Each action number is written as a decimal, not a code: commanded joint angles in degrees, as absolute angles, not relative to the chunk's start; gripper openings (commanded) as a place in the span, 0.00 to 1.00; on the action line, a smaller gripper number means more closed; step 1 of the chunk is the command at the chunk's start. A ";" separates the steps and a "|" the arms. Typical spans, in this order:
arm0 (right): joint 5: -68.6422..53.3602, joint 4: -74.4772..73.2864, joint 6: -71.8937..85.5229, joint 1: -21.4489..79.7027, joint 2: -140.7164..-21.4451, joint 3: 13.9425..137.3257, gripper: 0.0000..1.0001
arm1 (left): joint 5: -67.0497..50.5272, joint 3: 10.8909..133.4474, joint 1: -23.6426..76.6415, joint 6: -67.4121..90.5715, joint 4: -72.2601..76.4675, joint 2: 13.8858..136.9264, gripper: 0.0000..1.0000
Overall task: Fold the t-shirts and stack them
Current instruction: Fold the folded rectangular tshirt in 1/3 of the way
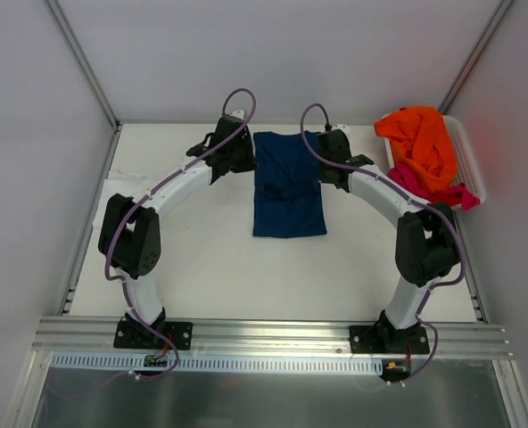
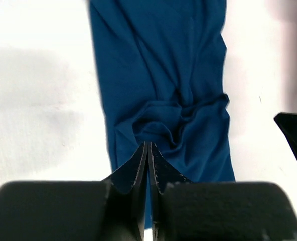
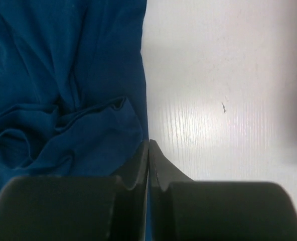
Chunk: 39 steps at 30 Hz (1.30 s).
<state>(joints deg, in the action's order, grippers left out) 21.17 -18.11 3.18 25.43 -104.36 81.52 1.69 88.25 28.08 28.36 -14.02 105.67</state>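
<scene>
Top view:
- Navy shirt (image 1: 288, 192): laid flat on the table (image 1: 219, 267), between the two arms, folded to a narrow upright rectangle.
- Left gripper (image 1: 249, 153): set at the shirt's far left corner.
- Right gripper (image 1: 325, 153): set over the shirt's right side edge.
- Basket (image 1: 471, 165): placed at the far right of the table. An orange shirt (image 1: 422, 143) is heaped in it, and a pink shirt (image 1: 424, 187) spills over its near rim.

Left wrist view:
- Left gripper (image 2: 148, 145): jaws are pressed together at the shirt's edge. A thin blue sliver is seen between them, but no cloth is pinched.
- Navy shirt (image 2: 158, 75): stretched away from the fingers, bunched into creases just beyond the tips.

Right wrist view:
- Right gripper (image 3: 148, 143): jaws are closed at the shirt's side edge, with the same blue sliver showing between them.
- Navy shirt (image 3: 63, 75): wrinkled, filling the left half, with bare table (image 3: 213, 100) to the right.
</scene>
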 commanded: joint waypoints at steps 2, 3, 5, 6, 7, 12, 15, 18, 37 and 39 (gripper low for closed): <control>16.18 -14.94 4.92 26.36 -99.06 76.65 0.00 | -6.40 83.59 30.22 31.64 -12.14 105.64 0.00; 14.78 -14.42 5.27 26.45 -98.97 75.51 0.00 | -6.94 83.15 30.76 32.08 -11.35 106.69 0.00; 13.10 -13.89 6.06 26.54 -99.23 74.71 0.01 | -8.08 83.32 31.98 32.69 -10.37 108.01 0.00; 11.36 -13.19 6.24 26.54 -99.49 74.36 0.00 | -8.78 83.67 32.25 32.96 -9.94 109.58 0.00; 10.55 -13.18 6.50 26.54 -99.93 74.44 0.00 | -9.66 83.85 32.43 33.22 -9.15 110.38 0.00; 4.24 -12.30 6.94 26.54 -104.22 76.81 0.00 | -13.79 83.85 33.04 34.89 -6.95 113.46 0.00; 0.37 -10.91 7.64 26.54 -106.08 78.13 0.01 | -13.97 82.54 33.48 35.24 -6.07 113.56 0.00; -4.20 -9.84 8.35 26.54 -107.49 79.27 0.01 | -13.89 80.96 33.57 35.42 -5.10 113.55 0.00; -8.79 -7.47 9.67 27.42 -106.18 74.98 0.00 | -6.42 95.09 31.12 29.98 -7.65 126.47 0.00; -8.70 -7.21 9.49 27.60 -105.74 74.36 0.00 | -4.23 97.11 30.41 29.10 -7.82 127.00 0.00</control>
<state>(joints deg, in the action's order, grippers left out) -7.25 -9.04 8.97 26.83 -109.43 75.44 -9.34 92.97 32.21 31.86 -7.77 126.82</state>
